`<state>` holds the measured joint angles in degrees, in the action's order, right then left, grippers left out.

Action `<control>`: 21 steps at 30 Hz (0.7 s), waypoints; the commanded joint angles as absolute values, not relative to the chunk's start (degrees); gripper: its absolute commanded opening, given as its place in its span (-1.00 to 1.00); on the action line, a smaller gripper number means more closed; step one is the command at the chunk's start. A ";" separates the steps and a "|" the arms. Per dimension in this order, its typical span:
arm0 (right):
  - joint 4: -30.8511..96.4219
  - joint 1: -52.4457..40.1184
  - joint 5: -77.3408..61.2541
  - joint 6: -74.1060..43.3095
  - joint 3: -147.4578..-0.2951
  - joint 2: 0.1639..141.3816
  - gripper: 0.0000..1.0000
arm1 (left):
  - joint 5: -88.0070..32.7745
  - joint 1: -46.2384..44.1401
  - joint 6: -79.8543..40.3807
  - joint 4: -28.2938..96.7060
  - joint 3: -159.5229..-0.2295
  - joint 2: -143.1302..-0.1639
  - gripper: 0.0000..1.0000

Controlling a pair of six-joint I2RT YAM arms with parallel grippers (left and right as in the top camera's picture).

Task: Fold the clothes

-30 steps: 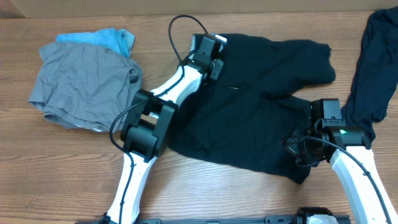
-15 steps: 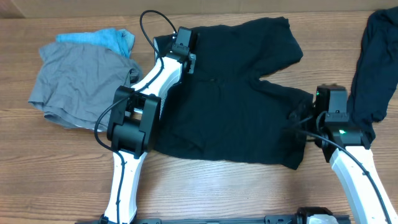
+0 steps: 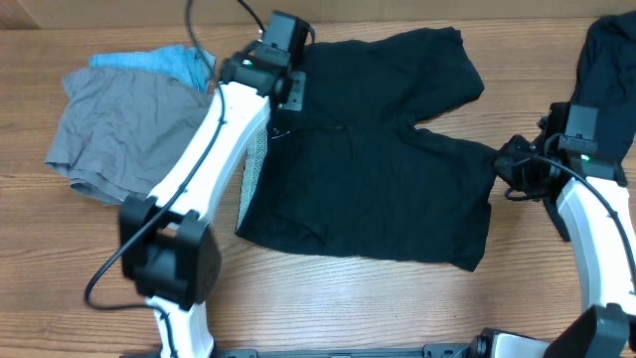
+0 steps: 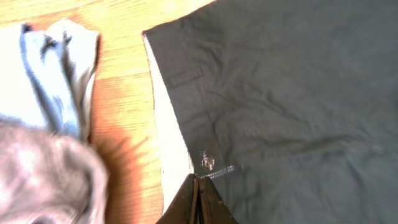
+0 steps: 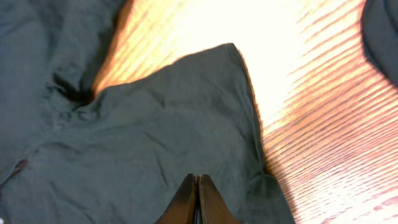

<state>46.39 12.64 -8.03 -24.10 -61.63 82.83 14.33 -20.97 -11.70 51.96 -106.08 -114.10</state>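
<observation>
The black shorts (image 3: 378, 169) lie spread flat mid-table, waist to the left with the pale inner lining (image 3: 252, 169) showing. My left gripper (image 3: 291, 94) hovers over the waistband near its button and is shut with no cloth between the fingers; the left wrist view shows the fingers (image 4: 198, 186) above the shorts (image 4: 292, 93) and lining (image 4: 171, 143). My right gripper (image 3: 509, 167) is shut and empty above the right leg's hem; the right wrist view shows the fingers (image 5: 197, 186) over the flat shorts (image 5: 155, 137).
A grey garment (image 3: 129, 134) lies at the left with a light-blue one (image 3: 164, 60) behind it; both show in the left wrist view (image 4: 43, 174) (image 4: 56, 74). Another black garment (image 3: 601, 89) lies at the far right edge (image 5: 382, 31).
The shorts were drawn left and flattened, then stayed still. My left arm has lifted and moved left with its gripper above the waistband. My right gripper moved up and right, off the lower hem.
</observation>
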 commanded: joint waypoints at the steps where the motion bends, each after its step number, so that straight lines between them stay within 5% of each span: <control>1: 46.96 13.23 -12.56 -22.41 -63.42 80.14 -0.92 | 10.39 -20.18 -14.94 55.16 -106.17 -110.41 -0.92; 8: 56.14 13.21 -14.68 -22.33 -63.40 73.06 -0.92 | 8.95 -21.82 -16.97 66.74 -104.42 -106.91 -0.91; 21: 69.52 13.21 -13.17 -22.72 -50.98 55.13 -0.92 | 4.80 -22.70 -25.93 49.63 -55.13 -71.53 -0.92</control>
<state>67.61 12.78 -13.45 -22.48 -53.74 55.31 5.89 -22.52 -20.88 50.96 -63.79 -77.30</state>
